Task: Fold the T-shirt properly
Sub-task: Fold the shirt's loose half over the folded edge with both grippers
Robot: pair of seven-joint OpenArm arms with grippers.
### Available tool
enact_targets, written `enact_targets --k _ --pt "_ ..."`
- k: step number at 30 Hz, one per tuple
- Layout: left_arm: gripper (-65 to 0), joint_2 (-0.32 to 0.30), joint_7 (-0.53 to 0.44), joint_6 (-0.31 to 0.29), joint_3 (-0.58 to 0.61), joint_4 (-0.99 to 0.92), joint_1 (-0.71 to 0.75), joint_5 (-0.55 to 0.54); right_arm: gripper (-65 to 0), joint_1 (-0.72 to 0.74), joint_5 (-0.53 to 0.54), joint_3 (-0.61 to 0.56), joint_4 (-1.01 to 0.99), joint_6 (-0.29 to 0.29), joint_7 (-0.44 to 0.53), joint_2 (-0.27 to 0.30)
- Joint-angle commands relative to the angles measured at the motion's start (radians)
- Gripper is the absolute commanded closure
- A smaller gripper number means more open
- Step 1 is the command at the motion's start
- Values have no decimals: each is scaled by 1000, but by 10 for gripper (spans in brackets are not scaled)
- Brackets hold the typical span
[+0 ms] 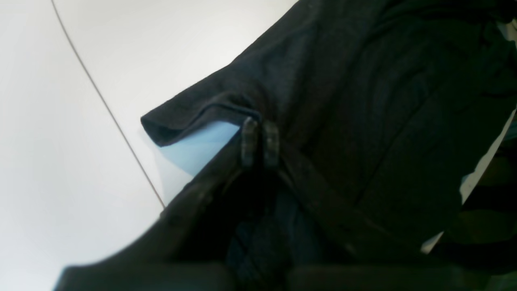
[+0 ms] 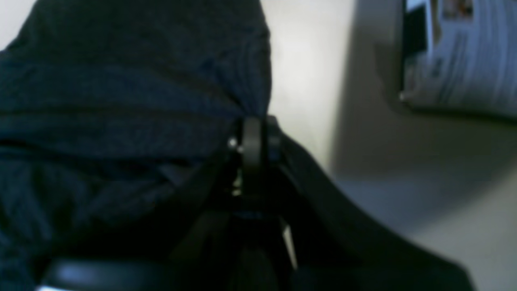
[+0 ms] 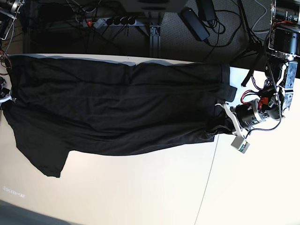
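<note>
The black T-shirt (image 3: pixel 122 108) lies stretched sideways across the white table (image 3: pixel 140 197), plain side up, no print showing. One sleeve (image 3: pixel 47 159) spreads toward the near left. My left gripper (image 3: pixel 216 129) is at the shirt's right end. In the left wrist view the left gripper (image 1: pixel 260 141) is shut on a fold of the shirt's (image 1: pixel 363 101) edge, with a corner lifted off the table. My right gripper (image 3: pixel 5 99) is at the shirt's left end. In the right wrist view the right gripper (image 2: pixel 258 139) is shut on bunched shirt fabric (image 2: pixel 121 101).
A seam line (image 3: pixel 208 178) runs across the table near the right. A power strip (image 3: pixel 108 21) and cables lie beyond the far table edge. A blurred printed sheet (image 2: pixel 464 52) shows beside the table in the right wrist view.
</note>
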Motion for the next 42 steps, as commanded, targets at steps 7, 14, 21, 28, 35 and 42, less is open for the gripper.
enact_targets --k 7,14,21,28,35,42 --pt "0 -14 -18 -20 -8 18 -19 -5 -17 12 17 10 17 7 23 29" --pt "0 -14 -18 -20 -8 18 -19 0 -345 64 42 23 17 4 30 37" --pt "-104 -14 -18 -20 -8 18 -19 21 -345 155 41 24 14 5 25 39" --pt "-365 -18 23 -20 -8 18 -18 13 -345 166 34 24 13 5 23 37" --pt "-365 -19 -91 -6 -16 17 -39 90 -345 167 34 24 13 5 26 37" --pt "-365 23 -74 107 -16 -94 -129 150 -345 166 34 24 13 5 25 36"
